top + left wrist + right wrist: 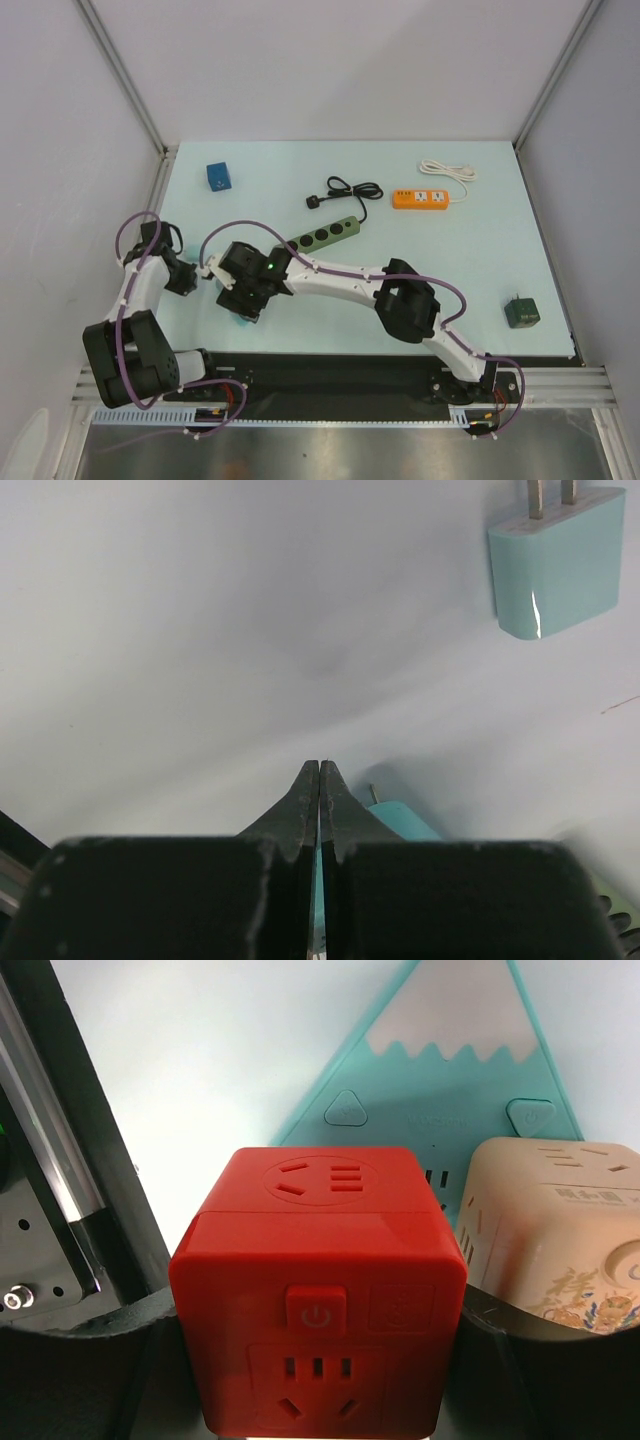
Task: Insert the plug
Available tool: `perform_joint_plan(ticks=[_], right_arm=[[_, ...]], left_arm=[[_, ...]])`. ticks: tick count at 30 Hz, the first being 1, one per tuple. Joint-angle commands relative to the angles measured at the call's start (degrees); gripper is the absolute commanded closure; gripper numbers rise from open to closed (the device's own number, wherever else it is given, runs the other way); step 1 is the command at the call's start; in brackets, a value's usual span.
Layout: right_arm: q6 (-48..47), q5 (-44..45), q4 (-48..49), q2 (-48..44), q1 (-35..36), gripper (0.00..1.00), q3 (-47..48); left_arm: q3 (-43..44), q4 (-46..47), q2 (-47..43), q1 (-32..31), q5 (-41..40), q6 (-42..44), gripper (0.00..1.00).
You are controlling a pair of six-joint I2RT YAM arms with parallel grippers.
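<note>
Stage: the task is looking barely begun, since no plug is sitting in any socket in these views.
Plug: the teal plug is lying flat on the counter with its two pins bare. It is touching no socket and lying well apart from the left fingertips.
Left end effector: the fingers are pressing together on nothing and hovering low over the counter. A second teal piece is showing just beyond the tips, and I cannot tell what it is.
Right end effector: it is reaching across toward the left arm. The jaws are standing wide with the red cube socket filling the gap between them, so it is looking clamped rather than loose.
Neighbours: a beige cube socket is sitting just beside the red one, and a teal triangular socket block is lying behind both.
Other candidates: a black corded plug is lying near the green power strip, also unplugged.
Done: at most, the red cube socket is being steadied.
Left: the plug is waiting to be picked up, turned pins-first toward a matching slot, and pushed home.
</note>
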Motion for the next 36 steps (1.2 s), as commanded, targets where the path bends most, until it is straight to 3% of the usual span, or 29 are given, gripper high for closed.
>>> perform_joint_plan(ticks=[1,12,26,36], right_arm=[[1.32,-0.89,2.73,-0.55,0.6,1.0,-0.02],[2.64,-2.22,3.25,0.42,0.95,1.0,-0.98],[6.25,3.67,3.61,1.03,0.34,1.0,-0.63],[6.86,0.69,1.41,-0.46,-0.89,1.0,2.79]], left_arm=[[-0.2,1.2,-1.78,0.83,-0.4,1.6,1.0],[-0.64,1.64,-2.31,0.91,-1.11,1.86,1.0],[-1.34,1.73,-4.33,0.83,-1.64,1.69,1.0],[-2.57,2.25,-5.56,0.83,-2.16,1.86,1.0]])
